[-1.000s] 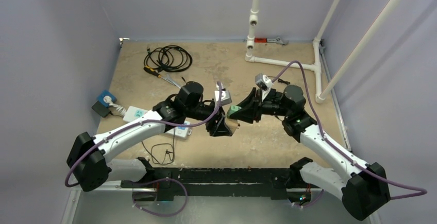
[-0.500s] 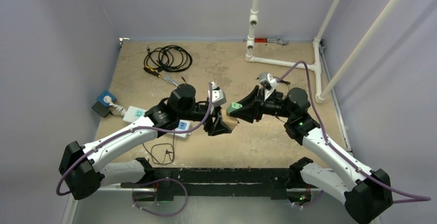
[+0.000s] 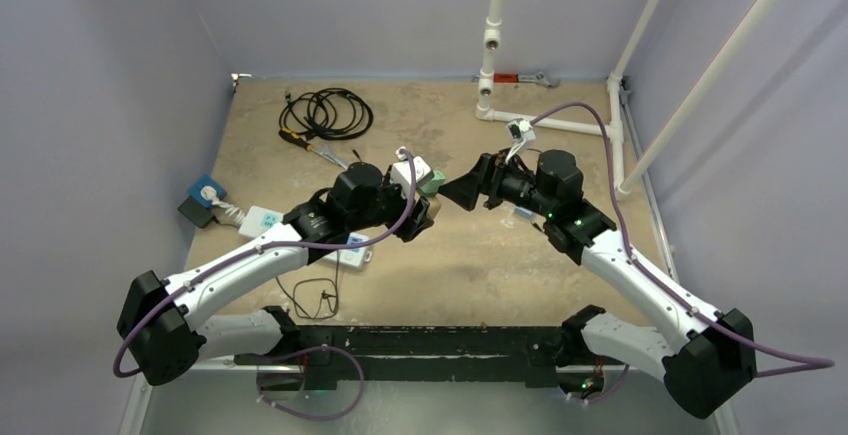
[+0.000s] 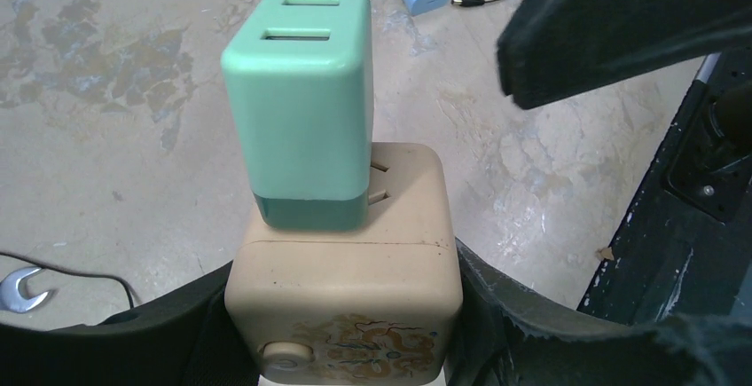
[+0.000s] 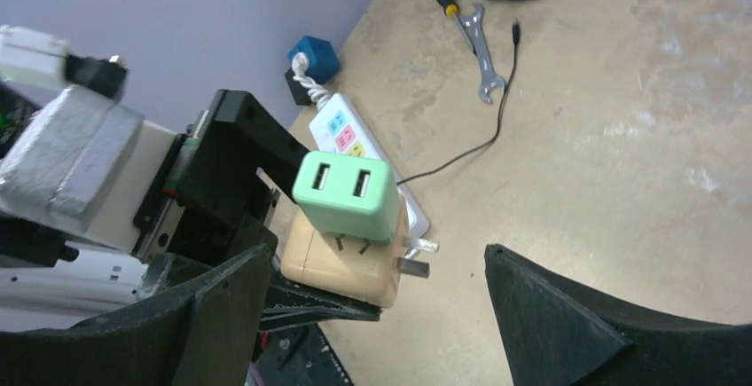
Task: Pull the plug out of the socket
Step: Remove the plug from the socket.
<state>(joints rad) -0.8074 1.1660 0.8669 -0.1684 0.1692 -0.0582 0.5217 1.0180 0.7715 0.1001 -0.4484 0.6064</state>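
A mint-green plug (image 4: 299, 106) with two USB slots sits seated in the top of a beige cube socket (image 4: 346, 279). My left gripper (image 4: 341, 311) is shut on the socket's sides, holding it above the floor. The top view shows the plug (image 3: 432, 184) at the left gripper's tip (image 3: 420, 210). My right gripper (image 3: 462, 191) is just to its right, open wide with nothing between its fingers. In the right wrist view the plug (image 5: 346, 195) and socket (image 5: 341, 262) lie ahead of the spread fingers (image 5: 567, 315), untouched. Metal prongs stick out of the socket's side.
A white power strip (image 3: 262, 220) with a blue cube plug (image 3: 207, 193) lies at the left. A black cable coil (image 3: 325, 112) and a screwdriver (image 3: 300, 140) are at the back left. White pipework (image 3: 545, 120) stands at the back right. A wrench (image 5: 474, 40) lies on the floor.
My right gripper has let go of the green plug, opened wide and moved toward the back. My left gripper carried the socket, plug still in it, toward the back.
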